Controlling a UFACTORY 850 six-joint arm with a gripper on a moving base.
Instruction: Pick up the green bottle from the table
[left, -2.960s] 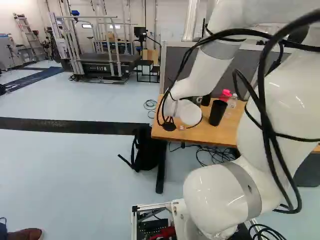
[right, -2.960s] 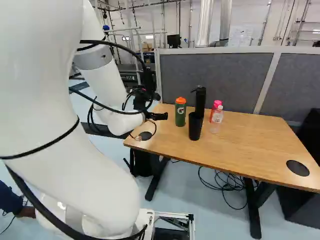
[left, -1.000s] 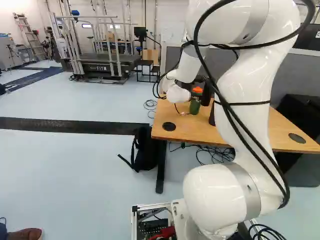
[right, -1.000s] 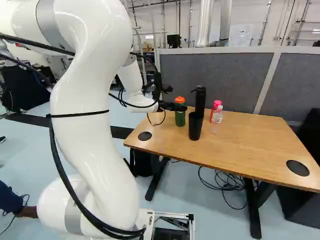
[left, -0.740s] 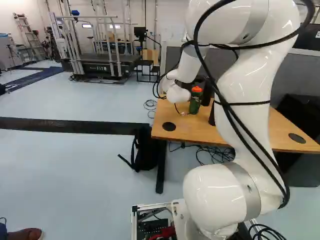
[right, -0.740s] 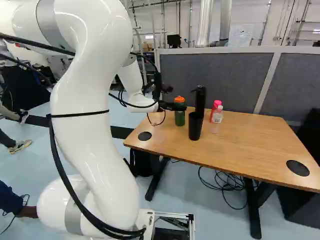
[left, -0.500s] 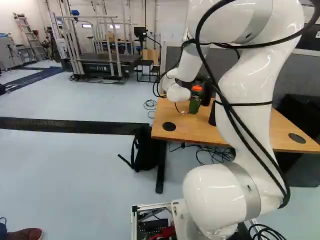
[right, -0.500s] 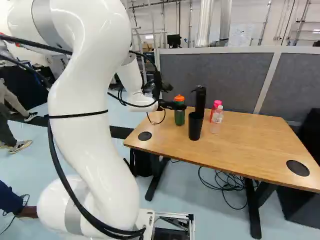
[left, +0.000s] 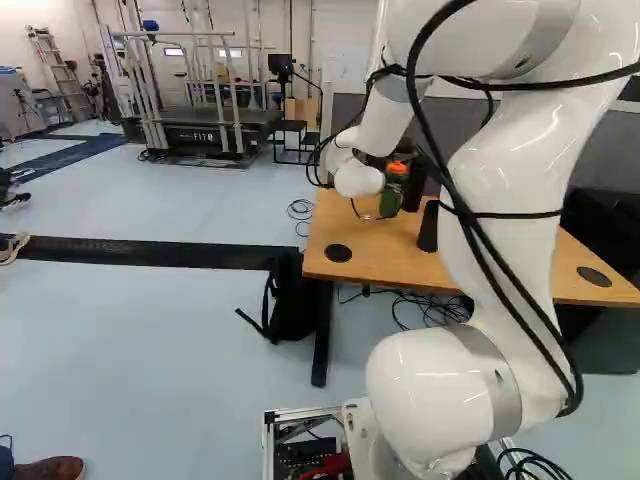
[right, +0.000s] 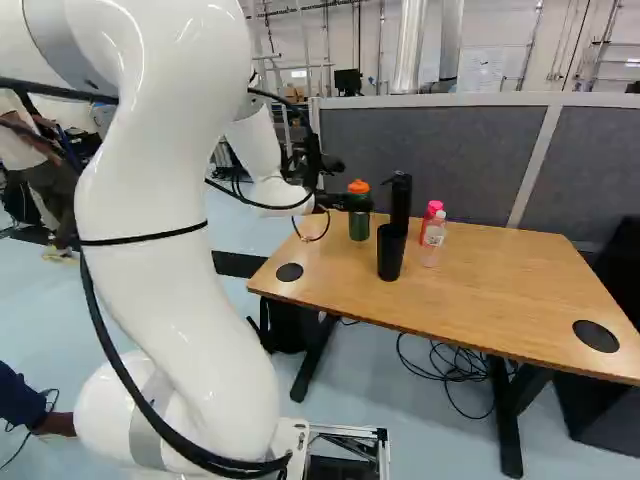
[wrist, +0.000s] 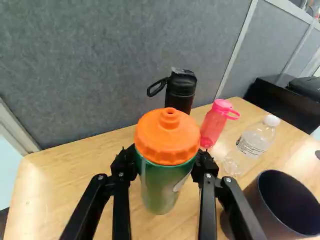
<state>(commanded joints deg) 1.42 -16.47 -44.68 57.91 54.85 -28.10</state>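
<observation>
The arm (right: 160, 250) arches up and over, its gripper (right: 357, 203) reaching out nearly level, fingers parted by the bottle's (wrist: 160, 187) width and clamped on both its sides, holding it upright over the table (right: 500, 285).

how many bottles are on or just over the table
4: green bottle in the gripper, black bottle behind it, pink bottle and clear bottle close together near the cup.
</observation>
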